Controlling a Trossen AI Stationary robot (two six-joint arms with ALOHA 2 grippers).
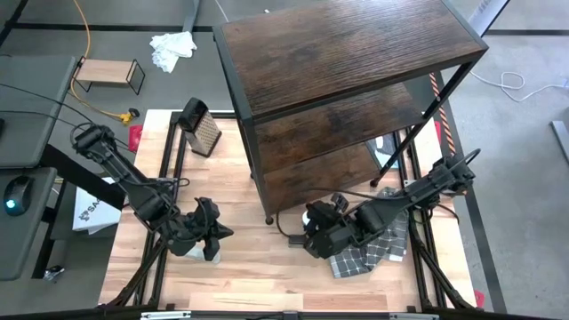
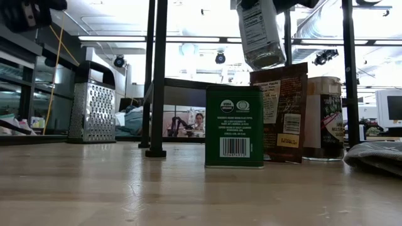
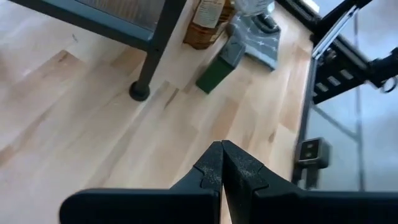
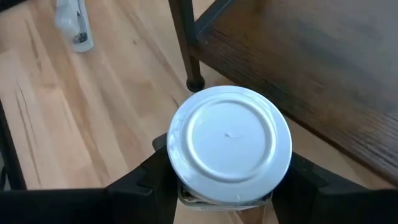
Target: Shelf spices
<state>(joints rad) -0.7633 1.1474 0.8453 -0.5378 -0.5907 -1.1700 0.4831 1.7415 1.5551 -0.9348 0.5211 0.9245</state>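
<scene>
Right gripper [image 4: 229,186] grasping the white-capped jar [image 4: 229,144], one dark finger on each side of the jar body just under the cap. The low view shows this jar [image 2: 262,31] lifted clear of the table, tilted, above the other containers. Beyond the fingers stand a black leg and a dark wood-grain board of the shelf [image 4: 311,68]. Left gripper [image 3: 222,171] hovering over bare tabletop [image 1: 258,267], fingers pressed together with nothing between them. Ahead of its fingertips, past a shelf foot, stands a green tin [image 3: 217,71]. In the low view the green tin [image 2: 235,125] stands upright on the table, with a reddish-brown packet [image 2: 286,113] just behind it and a tan-lidded brown jar [image 2: 323,119] beside the packet. A metal box grater [image 2: 92,107] stands well apart.
</scene>
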